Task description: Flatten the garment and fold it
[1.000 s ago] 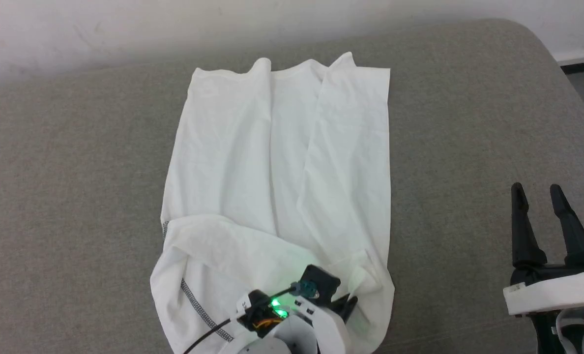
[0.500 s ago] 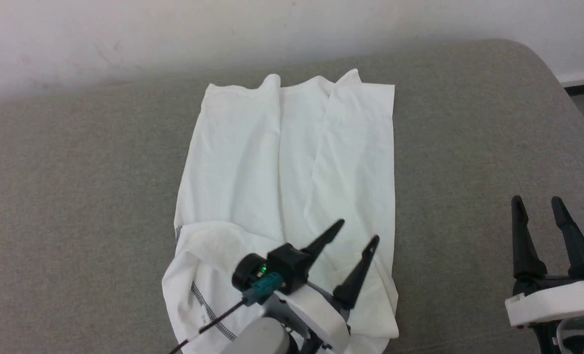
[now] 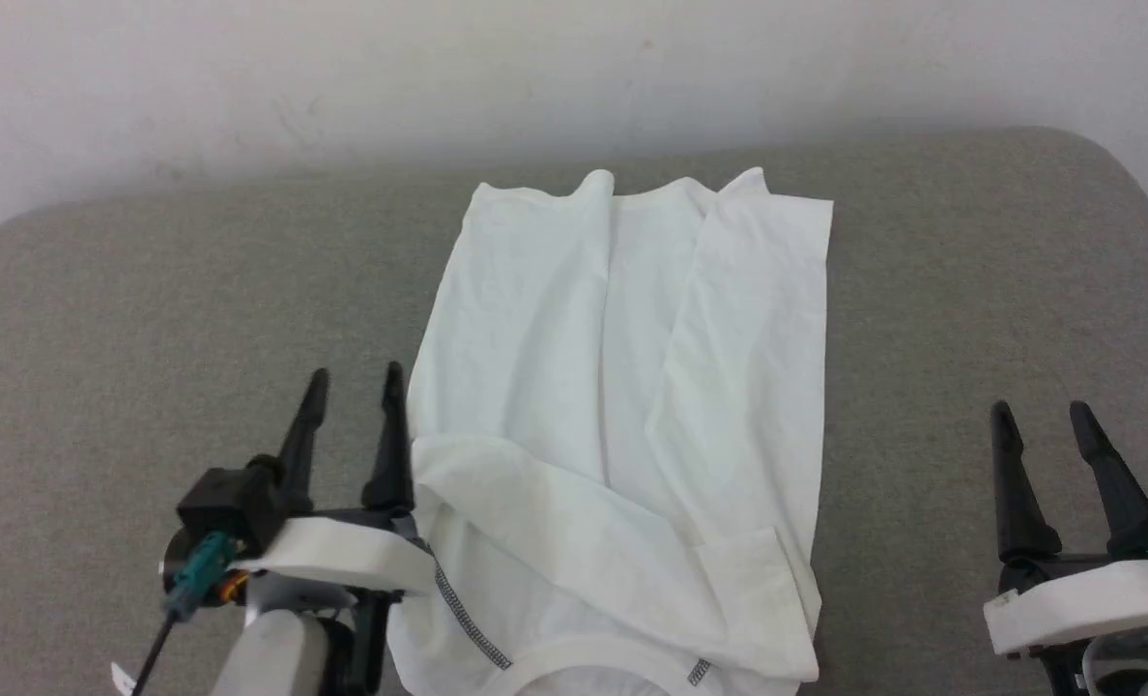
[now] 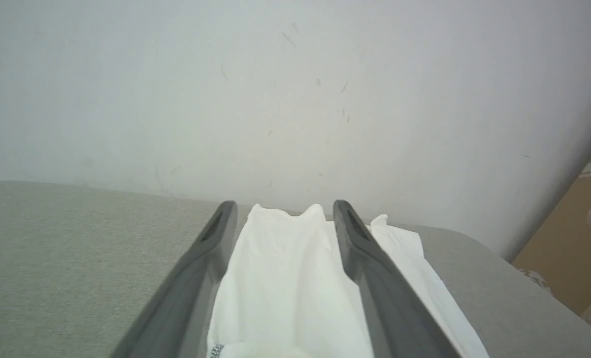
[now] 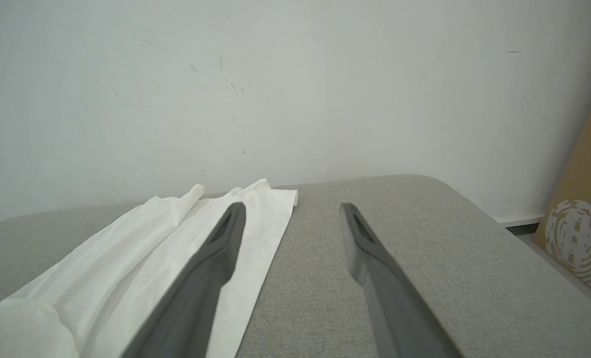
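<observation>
A grey fabric-covered surface (image 3: 961,290), perhaps a mattress or a couch seat, has rounded far corners. A white shirt (image 3: 632,387) lies flat on it near the middle, its sides folded inward and its collar toward the near edge.

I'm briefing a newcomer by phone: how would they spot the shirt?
Find the grey cushion by the white wall. The shirt lies on it between the left claw and right claw. It is white, with dark stitched seams at the near end.
</observation>
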You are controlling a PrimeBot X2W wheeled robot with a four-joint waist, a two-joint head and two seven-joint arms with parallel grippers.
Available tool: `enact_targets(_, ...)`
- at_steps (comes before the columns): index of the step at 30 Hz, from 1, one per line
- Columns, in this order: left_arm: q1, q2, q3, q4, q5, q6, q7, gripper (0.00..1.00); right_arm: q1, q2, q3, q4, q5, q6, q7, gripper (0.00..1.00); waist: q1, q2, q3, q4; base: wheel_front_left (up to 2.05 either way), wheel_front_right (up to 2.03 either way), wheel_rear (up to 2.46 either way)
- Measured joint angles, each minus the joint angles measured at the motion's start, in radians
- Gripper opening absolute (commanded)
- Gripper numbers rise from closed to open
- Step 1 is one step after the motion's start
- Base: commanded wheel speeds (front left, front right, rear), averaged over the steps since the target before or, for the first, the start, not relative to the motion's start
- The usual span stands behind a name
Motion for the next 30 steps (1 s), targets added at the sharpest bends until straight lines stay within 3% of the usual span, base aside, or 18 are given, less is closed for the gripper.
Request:
enact_targets(7,0.051,0.002,0.168,-0.033,0.056,0.0,0.0,1.0,-0.024,0.001,-0.025,0.079,0.001,0.0,0.02,1.0,0.0,0.0,0.017,0.046,0.0,0.0,0.0)
enact_targets(14,0.058,-0.005,0.206,-0.077,0.11,-0.033,0.0,1.0,-0.205,-0.023,-0.088,0.277,0.011,0.0,0.092,1.0,0.0001,0.0,0.079,0.082,0.0,0.0,0.0)
enact_targets(25,-0.029,-0.06,0.194,-0.176,0.138,-0.068,0.0,1.0,-0.694,-0.225,-0.098,0.655,0.212,0.0,0.394,1.0,0.0003,0.0,0.241,0.137,0.0,0.0,0.0)
enact_targets(30,-0.078,-0.068,0.172,-0.218,0.145,-0.075,0.0,1.0,-0.894,-0.301,-0.069,0.757,0.26,0.0,0.507,1.0,0.0004,0.0,0.332,0.164,0.0,0.0,0.0)
